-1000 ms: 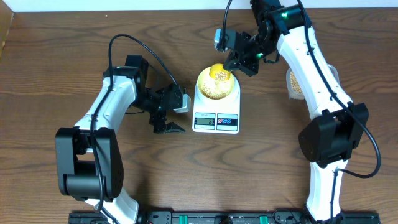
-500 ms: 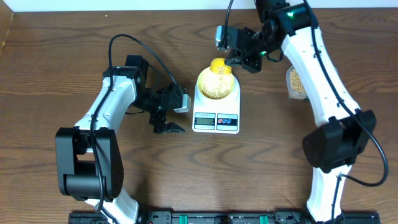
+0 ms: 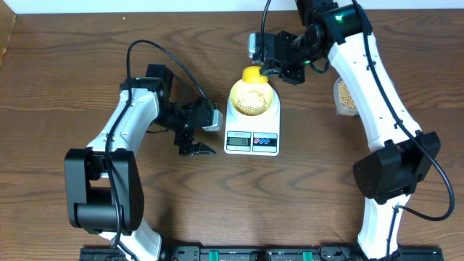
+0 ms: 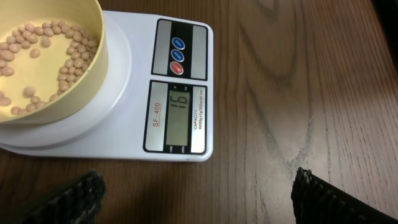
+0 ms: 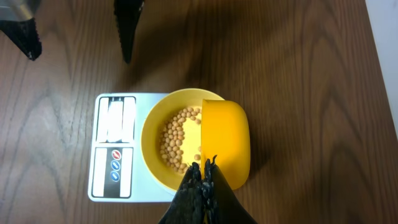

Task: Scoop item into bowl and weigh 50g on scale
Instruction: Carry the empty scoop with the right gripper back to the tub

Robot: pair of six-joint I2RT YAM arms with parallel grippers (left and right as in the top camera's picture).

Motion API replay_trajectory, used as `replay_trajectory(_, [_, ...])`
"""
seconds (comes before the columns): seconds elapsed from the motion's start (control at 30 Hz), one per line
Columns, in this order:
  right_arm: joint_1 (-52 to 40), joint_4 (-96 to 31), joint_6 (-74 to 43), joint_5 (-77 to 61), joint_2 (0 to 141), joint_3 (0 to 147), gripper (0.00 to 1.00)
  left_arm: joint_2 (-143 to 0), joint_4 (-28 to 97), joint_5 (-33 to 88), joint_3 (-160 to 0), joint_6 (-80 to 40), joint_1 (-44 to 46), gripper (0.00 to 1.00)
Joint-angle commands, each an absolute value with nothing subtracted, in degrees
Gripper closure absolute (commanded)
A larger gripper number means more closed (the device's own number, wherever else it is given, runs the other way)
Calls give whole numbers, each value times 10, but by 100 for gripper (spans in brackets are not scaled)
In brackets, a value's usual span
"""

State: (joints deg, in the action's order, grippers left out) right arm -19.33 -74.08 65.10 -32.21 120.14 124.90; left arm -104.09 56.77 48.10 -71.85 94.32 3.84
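Note:
The white scale (image 3: 270,116) stands at the table's middle, and its display reads 16 in the left wrist view (image 4: 180,93). The pale-yellow bowl (image 3: 234,96) sits on it with tan beans (image 3: 251,103) inside. My right gripper (image 3: 278,64) is shut on the handle of a yellow scoop (image 3: 252,74), which is tipped over the bowl's far rim. In the right wrist view the scoop (image 5: 225,140) overlaps the bowl (image 5: 152,146), and no beans show in it. My left gripper (image 3: 196,139) is open and empty, left of the scale.
A clear tub with more beans (image 3: 345,94) stands right of the scale, partly hidden by the right arm. The left gripper's fingers (image 4: 199,202) straddle bare wood left of the scale. The table's left edge lies far left.
The right gripper has drawn the scoop from over the bowl's middle toward its far rim. The beans that lay in the scoop are now in the bowl. The left arm has not moved.

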Motion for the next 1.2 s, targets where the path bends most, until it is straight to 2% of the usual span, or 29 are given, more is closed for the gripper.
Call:
replay_trajectory(0.0, [-197,-736,663,-313,1191,1259,99,-1037,571,484,-717,948,37,2])
replay_trajectory(0.63, [-164,-668,663,-288,1191,1259,99,-1037,571,484,-717,948,37,2])
replay_trajectory(1.17, [-105,-663,636,-288,1191,1259,99,-1037,571,484,-717,948,37,2])
